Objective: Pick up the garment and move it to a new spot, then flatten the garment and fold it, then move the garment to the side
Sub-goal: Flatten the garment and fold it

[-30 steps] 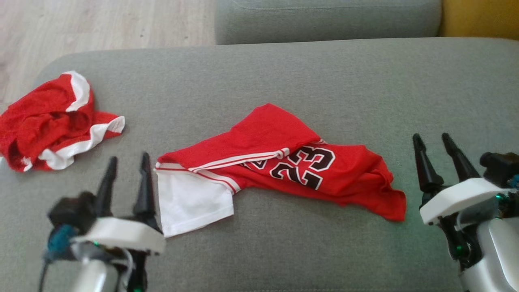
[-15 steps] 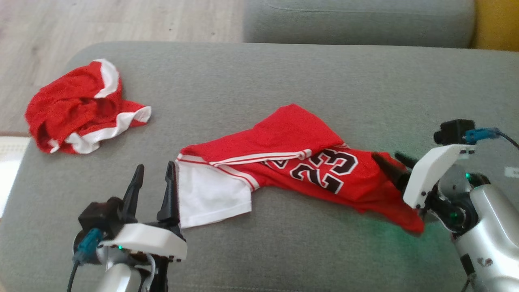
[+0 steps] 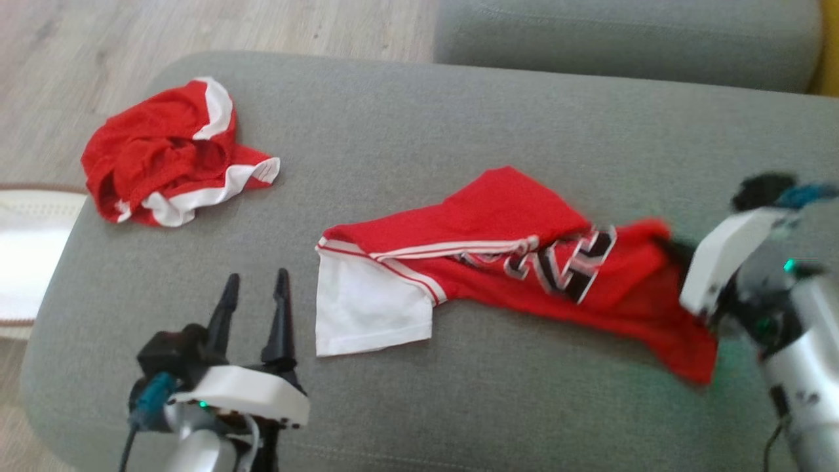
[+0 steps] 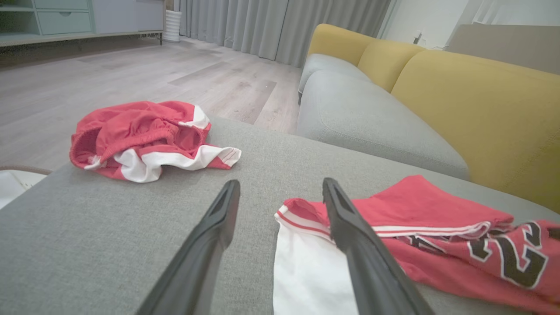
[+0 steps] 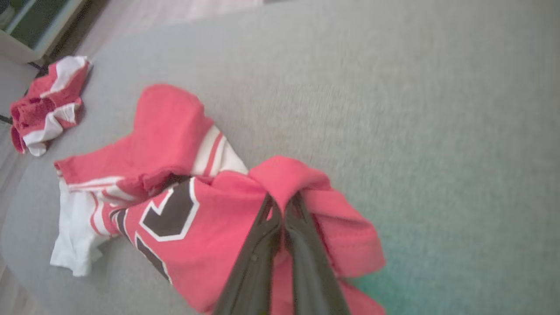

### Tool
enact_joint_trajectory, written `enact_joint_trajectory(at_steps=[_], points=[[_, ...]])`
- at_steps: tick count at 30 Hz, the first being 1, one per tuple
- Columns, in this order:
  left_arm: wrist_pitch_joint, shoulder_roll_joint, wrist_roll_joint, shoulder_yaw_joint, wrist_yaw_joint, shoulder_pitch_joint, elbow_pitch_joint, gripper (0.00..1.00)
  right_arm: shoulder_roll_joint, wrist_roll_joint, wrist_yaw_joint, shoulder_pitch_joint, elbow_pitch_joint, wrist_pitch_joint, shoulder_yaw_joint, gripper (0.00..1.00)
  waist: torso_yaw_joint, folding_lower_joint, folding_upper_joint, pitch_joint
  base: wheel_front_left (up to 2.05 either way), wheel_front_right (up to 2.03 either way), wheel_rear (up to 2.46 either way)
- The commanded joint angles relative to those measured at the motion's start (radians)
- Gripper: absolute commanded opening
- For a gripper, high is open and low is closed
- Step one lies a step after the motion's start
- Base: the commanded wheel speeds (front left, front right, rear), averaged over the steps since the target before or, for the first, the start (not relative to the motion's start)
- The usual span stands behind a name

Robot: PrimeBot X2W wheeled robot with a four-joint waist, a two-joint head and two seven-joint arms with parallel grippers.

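Soft, even daylight leaves only faint shadows under the jersey (image 3: 511, 216). In the head view, motion blur smears the right gripper (image 3: 675, 252) and the jersey's numbers, and a green glow tints the sofa cushion (image 3: 459, 118) beside it. A white basket (image 3: 26, 262) at the left edge glares. The left wrist view is sharp, bowed at its edges. The right wrist view is soft and washed out.

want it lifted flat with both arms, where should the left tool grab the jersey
Probably the white flap at the left end of the jersey, coming in from the robot's left: it lies flat and thin right beside the open left tool, opposite the end the right tool is shut on.
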Motion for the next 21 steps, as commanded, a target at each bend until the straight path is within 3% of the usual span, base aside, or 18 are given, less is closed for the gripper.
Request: enact_joint_trajectory(at_steps=[1, 10, 17, 18, 19, 21], points=[[-0.011, -0.007, 0.005, 0.019, -0.004, -0.054, -0.026, 1.0, -0.025, -0.008, -0.001, -0.089, -0.046, -0.025, -0.01, 0.0, 0.017, 0.0, 0.0, 0.022, 0.0, 0.0, 0.0], [-0.015, -0.045, 0.018, -0.02, -0.018, -0.104, 0.008, 1.0, -0.103, -0.003, -0.001, -0.271, 0.084, -0.001, -0.058, 0.0, 0.096, 0.0, 0.0, 0.131, 0.0, 0.0, 0.0], [-0.019, -0.067, 0.026, -0.03, -0.029, -0.137, 0.042, 1.0, -0.14, -0.032, -0.001, -0.369, 0.227, -0.083, -0.036, 0.0, 0.119, 0.0, 0.0, 0.16, 0.0, 0.0, 0.0], [-0.02, -0.069, 0.027, -0.028, -0.03, -0.139, 0.046, 1.0, -0.138, -0.038, -0.001, -0.38, 0.25, -0.107, -0.028, 0.36, 0.115, 0.0, 0.0, 0.157, 0.0, 0.0, 0.0], [-0.02, -0.07, 0.028, -0.026, -0.031, -0.141, 0.049, 1.0, -0.133, -0.04, -0.001, -0.39, 0.266, -0.145, -0.022, 0.98, 0.11, 0.0, 0.0, 0.153, 0.0, 0.0, 0.0], [-0.021, -0.071, 0.031, -0.021, -0.034, -0.144, 0.055, 1.0, -0.121, -0.046, -0.001, -0.403, 0.285, -0.244, -0.008, 1.0, 0.094, 0.0, 0.0, 0.138, 0.0, 0.0, 0.0]])
